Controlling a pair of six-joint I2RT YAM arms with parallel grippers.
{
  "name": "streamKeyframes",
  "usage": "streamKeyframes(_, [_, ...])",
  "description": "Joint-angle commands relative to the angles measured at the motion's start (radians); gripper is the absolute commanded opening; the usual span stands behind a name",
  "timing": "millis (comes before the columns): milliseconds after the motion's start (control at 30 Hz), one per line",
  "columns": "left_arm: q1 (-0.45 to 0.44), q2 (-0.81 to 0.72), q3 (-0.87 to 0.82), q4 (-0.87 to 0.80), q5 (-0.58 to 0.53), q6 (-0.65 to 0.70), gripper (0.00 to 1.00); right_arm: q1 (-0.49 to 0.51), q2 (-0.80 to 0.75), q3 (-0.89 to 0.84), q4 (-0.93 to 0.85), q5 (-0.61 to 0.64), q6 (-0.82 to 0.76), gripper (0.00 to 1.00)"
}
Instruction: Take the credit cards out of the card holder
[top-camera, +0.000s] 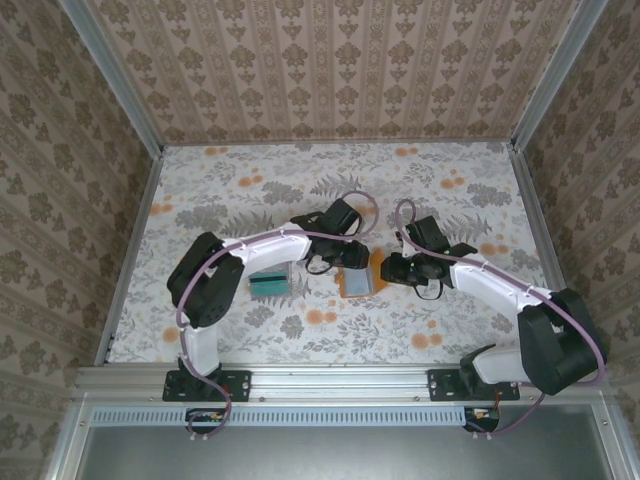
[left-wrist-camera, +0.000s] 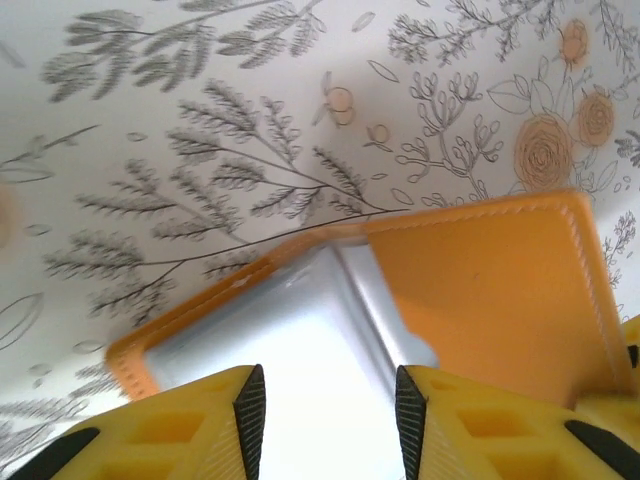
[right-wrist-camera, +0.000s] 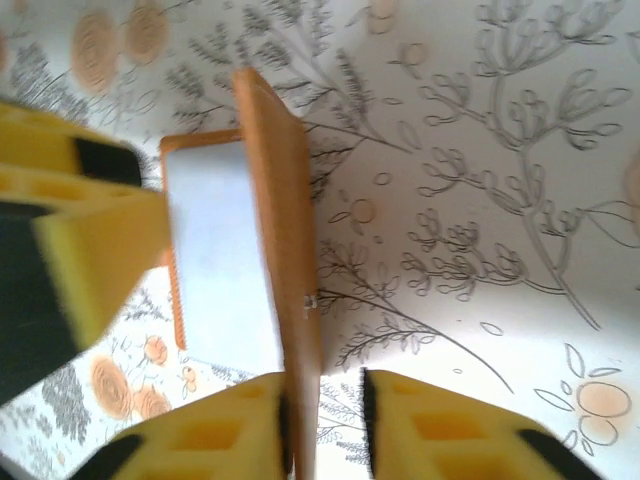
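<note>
Top view: the card holder (top-camera: 358, 282) lies open on the table (top-camera: 300, 180), between the left gripper (top-camera: 348, 266) and the right gripper (top-camera: 382, 270), both about equally close. A teal stack of credit cards (top-camera: 268, 284) lies well apart, out past the left claw.

Left wrist view: the jaws are apart, hovering over the holder's grey inside.

Right wrist view: the orange flap (right-wrist-camera: 285, 230) stands on edge, running straight away from the claw. It sits between the parted jaws, against one pad, not yet clamped.
</note>
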Motion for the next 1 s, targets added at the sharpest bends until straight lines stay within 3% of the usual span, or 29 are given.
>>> streamKeyframes(0, [0.015,-0.059,-0.032,-0.02,-0.012,-0.044,0.42,-0.006,0.025,-0.018,-0.035,0.062,0.003,0.22])
streamKeyframes(300, [0.001,-0.069,-0.032,-0.04,0.008,-0.071,0.41,-0.005,0.108,-0.059,0.055,0.028,0.052,0.01])
streamKeyframes(467, [-0.024,-0.067,0.026,-0.1,-0.014,-0.047,0.41,-0.006,0.111,-0.096,0.134,0.002,0.124,0.0])
streamKeyframes(700, [-0.067,-0.078,0.112,-0.192,-0.1,-0.024,0.41,-0.005,0.053,-0.081,0.103,0.045,0.133,0.0])
streamKeyframes(967, [-0.076,-0.056,0.135,-0.199,-0.039,-0.035,0.37,-0.004,0.009,-0.092,0.14,0.055,0.182,0.0])
